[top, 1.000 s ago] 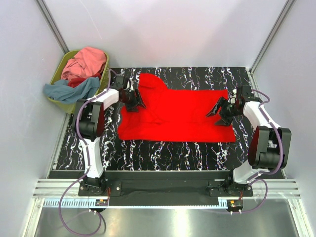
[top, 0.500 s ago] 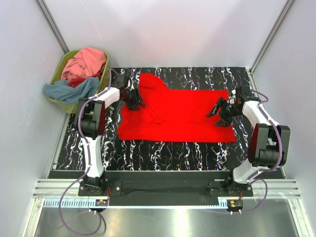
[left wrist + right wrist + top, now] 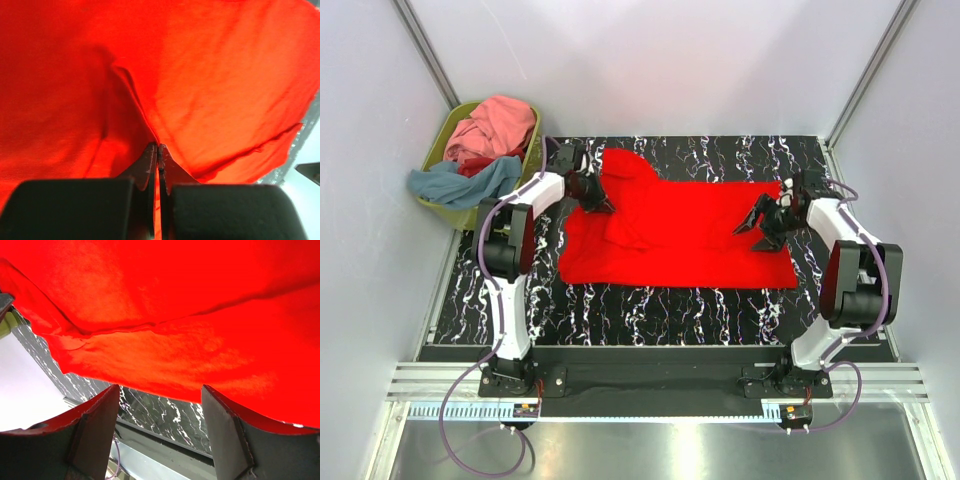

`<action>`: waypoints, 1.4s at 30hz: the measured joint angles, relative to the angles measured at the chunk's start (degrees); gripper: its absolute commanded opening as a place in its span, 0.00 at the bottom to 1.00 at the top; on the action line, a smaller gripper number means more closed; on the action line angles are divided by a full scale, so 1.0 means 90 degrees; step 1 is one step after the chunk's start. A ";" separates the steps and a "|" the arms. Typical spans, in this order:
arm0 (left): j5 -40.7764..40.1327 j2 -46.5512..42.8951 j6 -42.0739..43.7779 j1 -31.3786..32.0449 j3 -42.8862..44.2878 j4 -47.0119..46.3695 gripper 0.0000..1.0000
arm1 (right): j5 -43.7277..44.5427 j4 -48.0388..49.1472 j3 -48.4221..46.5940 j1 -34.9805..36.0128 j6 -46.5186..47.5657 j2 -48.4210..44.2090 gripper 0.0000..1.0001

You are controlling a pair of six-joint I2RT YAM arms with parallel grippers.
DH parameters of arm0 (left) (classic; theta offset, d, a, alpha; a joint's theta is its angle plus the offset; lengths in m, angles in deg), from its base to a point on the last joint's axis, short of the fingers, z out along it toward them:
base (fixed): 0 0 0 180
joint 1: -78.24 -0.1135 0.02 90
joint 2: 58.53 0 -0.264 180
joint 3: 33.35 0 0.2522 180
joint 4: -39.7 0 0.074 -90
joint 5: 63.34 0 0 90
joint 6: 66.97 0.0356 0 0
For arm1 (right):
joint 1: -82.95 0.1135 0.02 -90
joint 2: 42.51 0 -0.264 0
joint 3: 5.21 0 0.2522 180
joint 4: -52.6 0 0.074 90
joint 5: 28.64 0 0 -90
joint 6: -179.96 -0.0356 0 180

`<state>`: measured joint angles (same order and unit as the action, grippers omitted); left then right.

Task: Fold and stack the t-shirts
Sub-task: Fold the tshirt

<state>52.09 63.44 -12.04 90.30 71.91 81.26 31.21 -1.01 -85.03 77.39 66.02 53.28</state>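
Note:
A bright red t-shirt (image 3: 690, 232) lies spread flat on the black marbled table (image 3: 620, 305). My left gripper (image 3: 599, 201) sits at the shirt's back left part, by the sleeve. It is shut, with a ridge of red cloth (image 3: 130, 95) pinched between its tips (image 3: 158, 146). My right gripper (image 3: 756, 223) hovers over the shirt's right edge. Its jaws stand open and hold nothing (image 3: 160, 396); the red hem (image 3: 165, 360) lies just beyond the fingertips. More t-shirts, pink (image 3: 500, 122), grey-blue (image 3: 460, 183) and a bit of red, are heaped in the basket.
An olive-green basket (image 3: 442, 150) stands off the table's back left corner, with cloth hanging over its rim. White walls with metal posts enclose the table on three sides. Both arm bases are bolted to a rail at the near edge (image 3: 650, 365).
My left gripper has closed on the red shirt's cloth and shifted slightly toward the back left. The right gripper has crept a little toward the back and stays open.

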 measured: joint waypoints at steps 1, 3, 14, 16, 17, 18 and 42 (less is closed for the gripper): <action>0.0019 0.0002 -0.0046 0.0036 0.0061 -0.0005 0.00 | 0.0000 0.0019 -0.0039 0.0034 -0.0012 0.0036 0.73; 0.0058 0.0002 -0.0134 0.0121 0.0199 -0.0005 0.00 | -0.0002 0.0053 -0.0168 0.0129 -0.0070 0.0141 0.73; 0.0204 0.0430 -0.0471 0.0372 0.1163 -0.0049 0.00 | -0.0381 0.0804 -0.0935 0.0699 -0.0668 0.1146 0.73; 0.0214 0.0529 -0.0505 0.0372 0.1246 -0.0034 0.00 | -0.0449 0.0937 -0.1061 0.0738 -0.0826 0.1316 0.73; 0.0216 0.0576 -0.0525 0.0374 0.1285 -0.0029 0.00 | -0.0454 0.0986 -0.1103 0.0746 -0.0877 0.1367 0.73; 0.0221 0.0612 -0.0546 0.0384 0.1316 -0.0029 0.00 | -0.0466 0.1022 -0.1151 0.0748 -0.0933 0.1416 0.73; 0.0194 0.0928 -0.0831 0.0726 0.2047 -0.0053 0.00 | -0.0651 0.1263 -0.1277 0.0750 -0.1265 0.1749 0.73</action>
<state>53.84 71.79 -19.51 96.83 90.34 80.78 25.35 10.35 -96.53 84.14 54.63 69.02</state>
